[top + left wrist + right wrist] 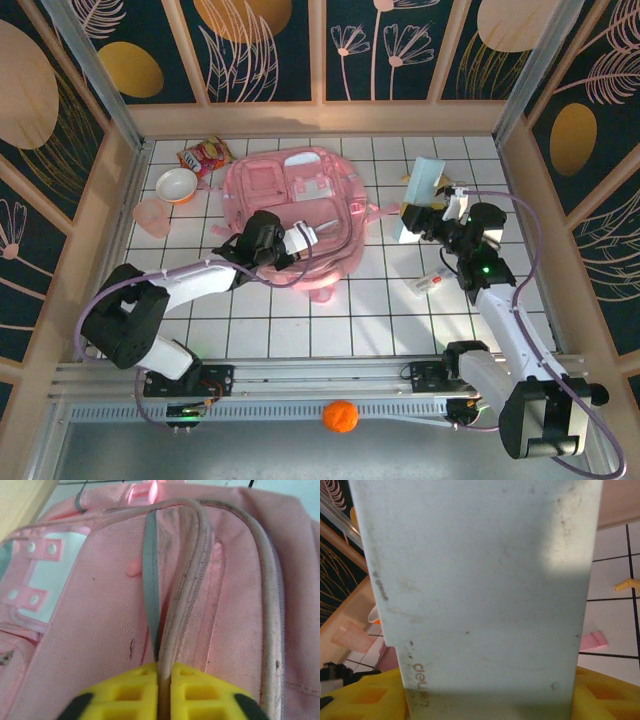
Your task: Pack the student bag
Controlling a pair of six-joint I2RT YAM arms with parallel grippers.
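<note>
Piped edge of backpack pinched in left pincer. Pale box held upright in right pincer; backpack at its 9 o'clock, long axis 12 to 6.

Before me a white tiled table, upper left of the frame a red-yellow snack packet, just below it an orange-rimmed white bowl, a pale pink cup beside that, a small white packet right of centre, an orange ball bottom centre
</note>
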